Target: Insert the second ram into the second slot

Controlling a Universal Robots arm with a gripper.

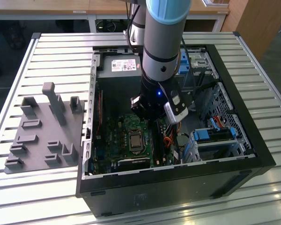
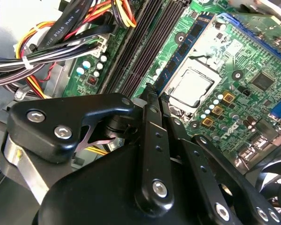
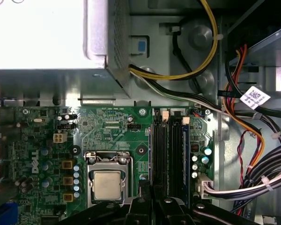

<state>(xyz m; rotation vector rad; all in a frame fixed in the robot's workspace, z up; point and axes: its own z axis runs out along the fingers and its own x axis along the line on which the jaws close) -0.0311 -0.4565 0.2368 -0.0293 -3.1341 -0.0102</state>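
My gripper (image 1: 152, 112) is down inside the open computer case (image 1: 234, 154), over the green motherboard (image 3: 107, 126). In both wrist views its black fingers (image 2: 151, 117) stand pressed together with nothing visible between them. The tips hover at one end of the row of black memory slots (image 3: 168, 150), beside the processor (image 3: 107, 183). A thin dark blue ram (image 2: 185, 44) sits upright in the slot nearest the processor, in line with my fingertips (image 3: 143, 190). I cannot tell whether it is the second ram, or whether the tips touch it.
Bundles of coloured cables (image 3: 253, 140) run close beside the slots. The silver power supply (image 3: 47, 37) fills the case's far end. Blue drive-bay clips (image 1: 214, 136) sit at the exterior view's right. A grey fixture with posts (image 1: 42, 126) lies on the slatted table at the left.
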